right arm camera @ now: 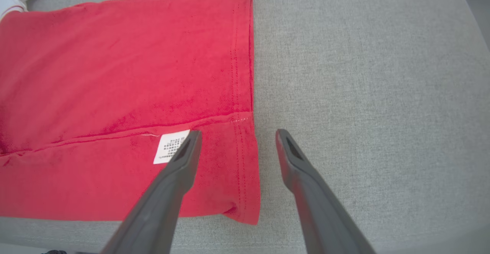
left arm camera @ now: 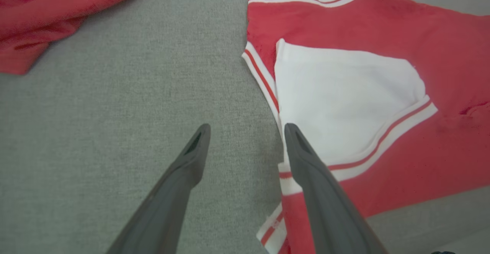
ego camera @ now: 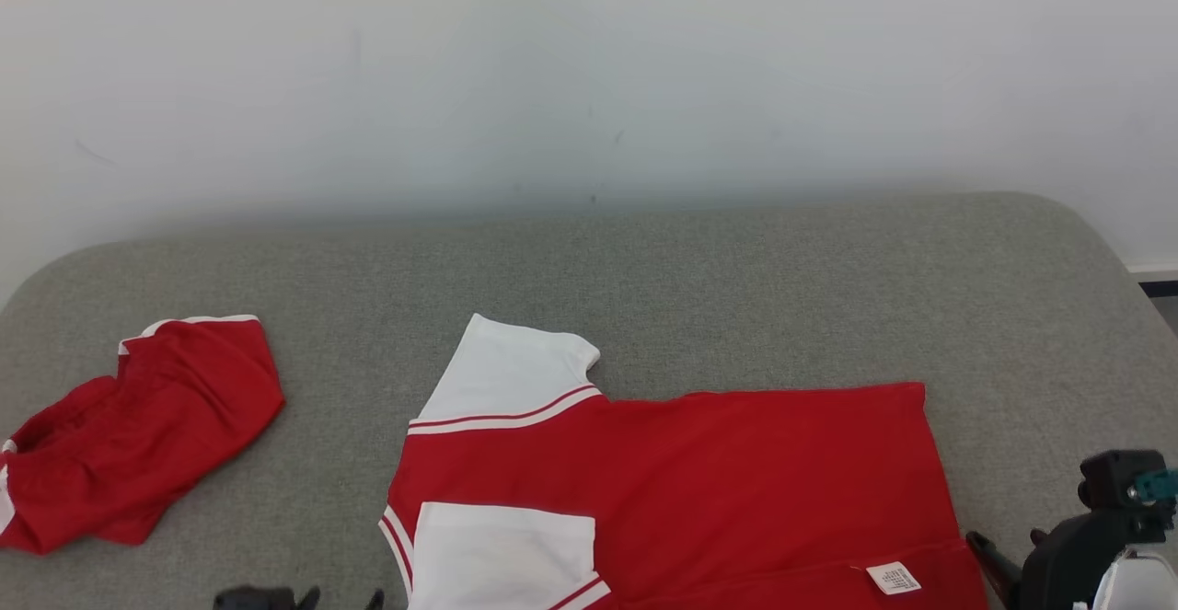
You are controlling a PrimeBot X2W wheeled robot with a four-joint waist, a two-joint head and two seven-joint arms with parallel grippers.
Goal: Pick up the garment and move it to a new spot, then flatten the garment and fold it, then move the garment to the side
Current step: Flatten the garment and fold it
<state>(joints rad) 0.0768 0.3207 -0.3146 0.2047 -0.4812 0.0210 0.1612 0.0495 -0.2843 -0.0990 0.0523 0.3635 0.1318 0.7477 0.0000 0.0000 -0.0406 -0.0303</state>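
**Both grippers wide, shirt lying free**

Left gripper (left arm camera: 247, 127) is spread wide with nothing in it, straddling the striped sleeve edge of the shirt (ego camera: 690, 472). Right gripper (right arm camera: 238, 131) is just as wide and empty, one finger over the white label (right arm camera: 170, 146) by the hem. The shirt lies flat on the grey cushion (ego camera: 736, 270), and a crumpled red garment (ego camera: 138, 435) sits well apart on the left.

Looks like a bare test room or lab bay. Evidence: plain white wall (ego camera: 589, 67) with a few scuff marks, and a grey fabric-covered pad (ego camera: 736, 260) with rounded corners set against it as the work surface. Pale skirting (ego camera: 1155, 270) at far right. On the pad, a red-and-white shirt (ego camera: 699, 472) lies flat and a red garment (ego camera: 138, 444) lies crumpled well to its left. The pad could be a bed or sofa seat, can't tell.
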